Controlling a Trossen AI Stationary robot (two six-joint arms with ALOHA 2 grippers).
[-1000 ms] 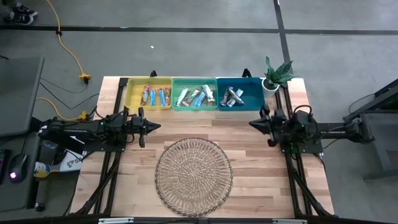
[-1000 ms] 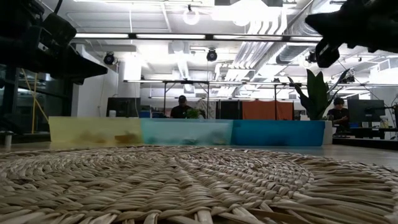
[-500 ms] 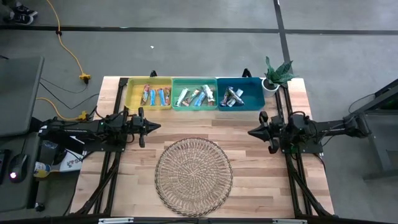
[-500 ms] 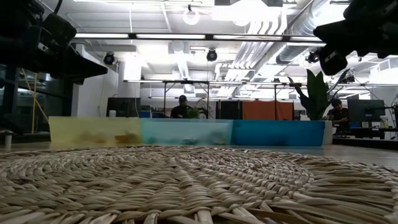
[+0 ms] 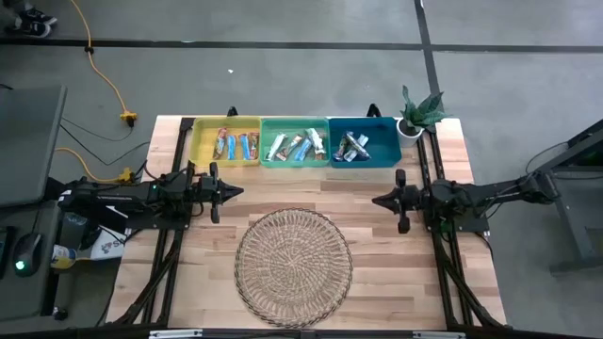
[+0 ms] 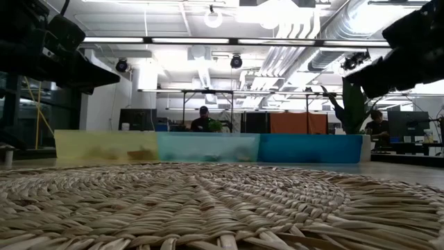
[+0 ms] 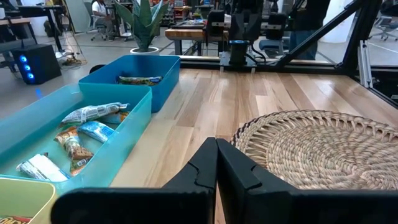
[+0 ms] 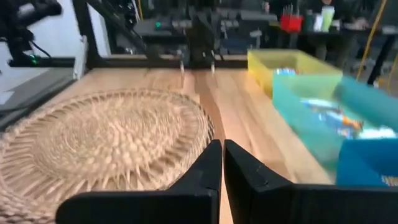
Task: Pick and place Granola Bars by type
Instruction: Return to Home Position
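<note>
Lying in rectangular plastic bins (image 5: 294, 165): flat, crinkly-wrapped Granola Bars (image 5: 297, 145).

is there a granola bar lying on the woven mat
No, the woven mat lies bare in the high view; the granola bars in view sit in the bins.

Viewed from above, the table (image 5: 396, 282) carried three bins touching in a row along its 12 o'clock edge: the left bin (image 5: 201, 153), the middle bin (image 5: 294, 121) and the right bin (image 5: 382, 143). Granola Bars (image 5: 300, 145) lay in each. A potted plant (image 5: 415, 115) stood at 1 o'clock, just beside the right bin. The mat (image 5: 293, 268) lay toward 6 o'clock. The left gripper (image 5: 226, 191) hung at 10 o'clock from the mat, and the right gripper (image 5: 377, 200) at 2 o'clock.
</note>
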